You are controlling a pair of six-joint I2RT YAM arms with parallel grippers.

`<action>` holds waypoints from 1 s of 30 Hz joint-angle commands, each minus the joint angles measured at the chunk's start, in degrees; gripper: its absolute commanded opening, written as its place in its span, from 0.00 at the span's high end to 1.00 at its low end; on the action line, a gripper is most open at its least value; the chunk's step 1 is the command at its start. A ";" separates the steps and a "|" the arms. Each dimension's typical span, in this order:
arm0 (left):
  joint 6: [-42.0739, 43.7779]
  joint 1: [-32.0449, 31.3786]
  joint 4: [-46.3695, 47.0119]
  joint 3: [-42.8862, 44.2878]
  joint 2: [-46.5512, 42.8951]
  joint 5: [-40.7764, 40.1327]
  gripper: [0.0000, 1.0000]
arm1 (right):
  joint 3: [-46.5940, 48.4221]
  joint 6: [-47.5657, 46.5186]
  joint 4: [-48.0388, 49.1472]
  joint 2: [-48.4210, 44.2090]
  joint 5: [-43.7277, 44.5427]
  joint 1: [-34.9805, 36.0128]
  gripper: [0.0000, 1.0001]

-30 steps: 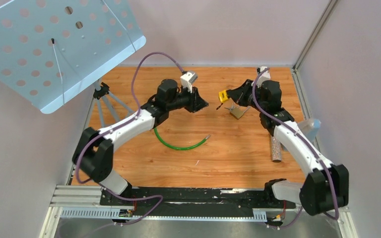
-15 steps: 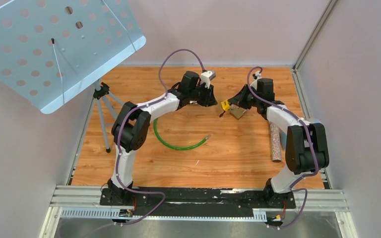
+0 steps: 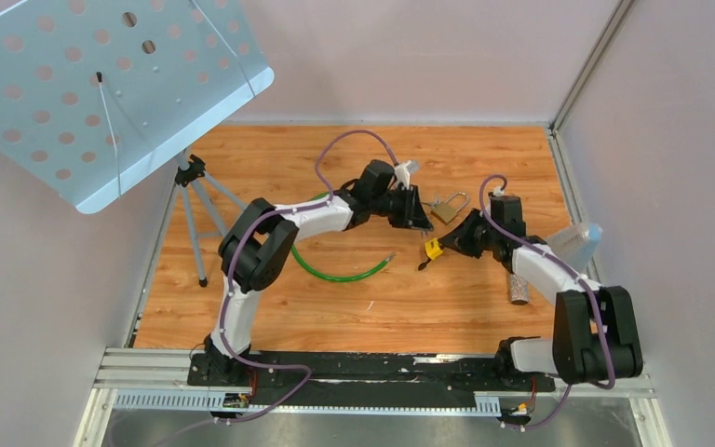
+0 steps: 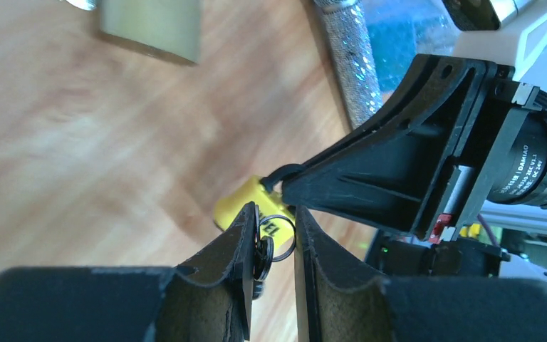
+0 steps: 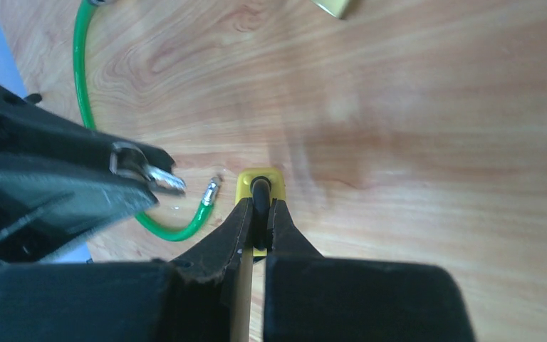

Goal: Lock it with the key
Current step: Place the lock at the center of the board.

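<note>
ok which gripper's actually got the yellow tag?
The right gripper: its fingers pinch the yellow tag at its black loop. The left gripper holds the silver key instead.

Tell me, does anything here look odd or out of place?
One thing stands out: both grippers pinch separate things. The left gripper holds the key and the right gripper holds the yellow tag, while the padlock lies alone on the table beyond them, touched by neither.
</note>
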 commanded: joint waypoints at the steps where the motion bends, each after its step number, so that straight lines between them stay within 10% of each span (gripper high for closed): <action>1: -12.15 -4.03 9.55 -3.42 0.75 -4.13 1.00 | -3.70 5.26 1.60 -6.77 4.54 -0.99 1.00; 20: -29.27 -11.79 17.31 -10.33 4.57 -18.48 1.00 | -17.50 21.83 -5.56 -23.29 19.80 -1.64 0.89; 30: -32.32 -13.45 16.52 -10.70 5.10 -17.64 0.53 | -18.14 26.58 -11.73 -28.49 27.63 -1.77 0.63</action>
